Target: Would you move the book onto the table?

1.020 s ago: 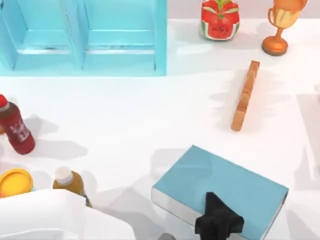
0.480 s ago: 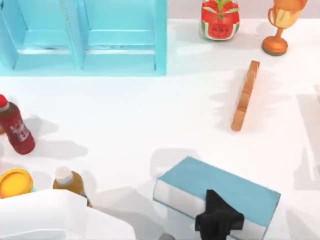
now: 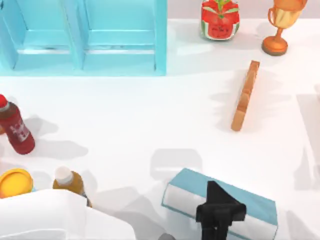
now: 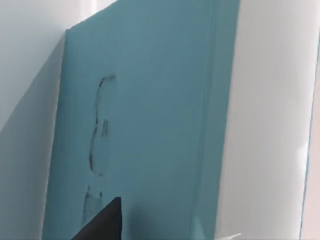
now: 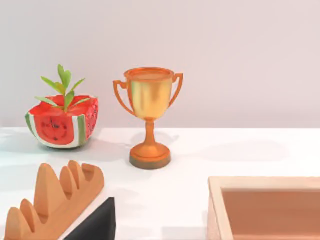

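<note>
The book (image 3: 250,201), teal-blue cover with white page edges, is near the front edge of the table (image 3: 125,125), right of centre. It is tipped up, so its white page edge faces the top camera. My left gripper (image 3: 219,212) is shut on the book at its near edge. In the left wrist view the teal cover (image 4: 150,125) stands close in front of the camera, with one dark fingertip (image 4: 102,225) against it. My right arm is parked to the right; one dark fingertip (image 5: 95,222) shows in the right wrist view.
A light-blue shelf unit (image 3: 82,37) stands at the back left. A wooden strip (image 3: 245,95), watermelon planter (image 3: 220,20) and trophy (image 3: 280,25) are at the back right. A red bottle (image 3: 15,127), amber bottle (image 3: 67,180) and yellow lid (image 3: 15,182) are left. A wooden box (image 5: 265,205) is near the right arm.
The book has tipped up more steeply in my left gripper. Less of its cover and more of its white page edge now show from above, and it has shifted slightly right.
</note>
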